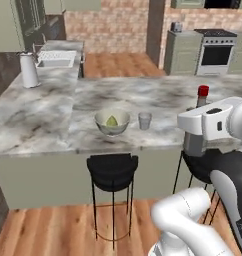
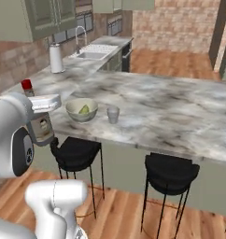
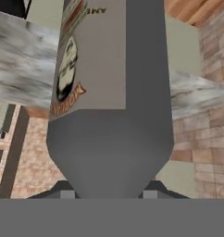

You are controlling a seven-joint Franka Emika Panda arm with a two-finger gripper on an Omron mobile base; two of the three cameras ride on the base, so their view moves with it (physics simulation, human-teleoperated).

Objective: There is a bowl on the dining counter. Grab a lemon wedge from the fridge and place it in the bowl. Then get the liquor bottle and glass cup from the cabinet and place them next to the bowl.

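- Broadly, the marble dining counter (image 1: 158, 95) runs across the left base view and joins a side run at ten o'clock, where a sink (image 1: 55, 59) sits with a white kettle-like jug (image 1: 28, 70) just in front of it
- At one o'clock in the left base view, well beyond the counter, a stove (image 1: 216, 52) stands against the brick wall
- Two black stools stand under the counter's near edge: one stool (image 1: 112, 172) directly below the bowl, and a second stool (image 1: 203, 167) partly hidden behind the arm
- The liquor bottle (image 1: 201, 107), dark with a red cap, is upright at three o'clock from the bowl, well apart from it, with the cup between them; its lower part shows below the hand, held in the air off the counter
- In the hand view the bottle's grey body and printed label sit right between the finger bases
- The gripper (image 1: 195, 142) is closed on the liquor bottle, jaws about halfway in and pressed to its sides
- The bowl (image 1: 112, 122) rests on the counter near its front edge
- The glass cup (image 1: 144, 120) stands upright just beside the bowl, at its three o'clock, not touching it
- The lemon wedge (image 1: 111, 121) lies inside the bowl
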